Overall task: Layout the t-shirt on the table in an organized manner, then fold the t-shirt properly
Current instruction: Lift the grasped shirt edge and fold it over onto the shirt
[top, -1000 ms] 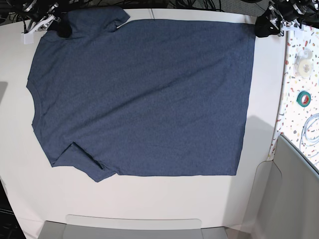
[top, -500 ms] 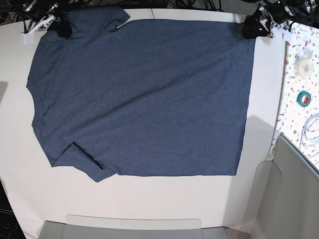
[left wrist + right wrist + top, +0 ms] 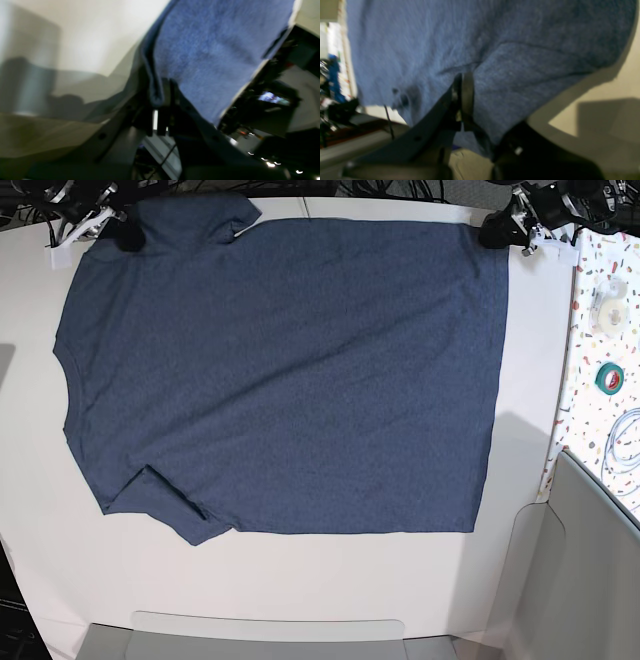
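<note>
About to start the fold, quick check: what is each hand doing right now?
Left hand: closed, pinching the t-shirt at its hem corner.
Right hand: closed, gripping the t-shirt near a sleeve.

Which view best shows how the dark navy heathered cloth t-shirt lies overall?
The base view: the whole dark navy heathered cloth t-shirt lies spread flat on the plain white table, one sleeve folded in. The left wrist view shows only a blurred hem corner in the left gripper; the right wrist view shows only cloth around the right gripper.
</note>
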Robot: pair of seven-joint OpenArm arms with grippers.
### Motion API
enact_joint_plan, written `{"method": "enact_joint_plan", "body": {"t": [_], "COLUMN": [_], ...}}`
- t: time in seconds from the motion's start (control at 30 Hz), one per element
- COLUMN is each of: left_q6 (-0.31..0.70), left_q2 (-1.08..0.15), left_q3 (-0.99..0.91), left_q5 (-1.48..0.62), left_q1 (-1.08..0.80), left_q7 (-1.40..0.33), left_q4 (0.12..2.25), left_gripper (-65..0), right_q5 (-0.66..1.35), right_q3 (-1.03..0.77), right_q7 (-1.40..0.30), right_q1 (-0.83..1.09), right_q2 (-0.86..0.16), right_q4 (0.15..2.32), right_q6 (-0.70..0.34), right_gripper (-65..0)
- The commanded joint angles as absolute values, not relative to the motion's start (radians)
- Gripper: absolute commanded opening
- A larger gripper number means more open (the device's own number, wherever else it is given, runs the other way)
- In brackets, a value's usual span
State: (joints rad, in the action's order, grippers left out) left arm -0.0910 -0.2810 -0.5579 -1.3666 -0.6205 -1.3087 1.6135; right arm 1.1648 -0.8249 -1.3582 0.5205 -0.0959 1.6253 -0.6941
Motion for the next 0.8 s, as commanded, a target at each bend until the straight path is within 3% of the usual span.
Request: {"method": "enact_joint_plan", "body": {"t": [0.0, 0.2, 0.43, 0.77], "left_q6": [-0.094, -0.094, -0.094, -0.094], "left_q2": [-0.289, -0.292, -0.344, -0.357], "left_q3": [-0.562, -0.564, -0.653, -0.65], "left_q5": [-1.363, -1.362, -1.368, -1.363], "left_q1": [-0.633, -0.63, -0.544, -0.423], "left_q7": [-1.323, -1.323, -1.336, -1.339], "left_q4": [1.661, 1.787, 1.794, 1.794], "left_gripper": [-65.0, -65.0, -65.0, -65.0], "right_q5": [1.11, 1.116, 1.216, 1.185], "right_q3": [-0.834, -0.837, -0.892, -0.908], "right_q7": [-1.396, -1.396, -1.396, -1.396], "right_q1": [0.542, 0.568, 0.562, 0.371], "right_q2": [-0.104, -0.104, -0.108, -0.116], "right_q4": [1.655, 1.762, 1.848, 1.876], "right_q6": [-0.682, -0.684, -0.684, -0.684], "right_gripper": [-65.0, -65.0, -65.0, -65.0]}}
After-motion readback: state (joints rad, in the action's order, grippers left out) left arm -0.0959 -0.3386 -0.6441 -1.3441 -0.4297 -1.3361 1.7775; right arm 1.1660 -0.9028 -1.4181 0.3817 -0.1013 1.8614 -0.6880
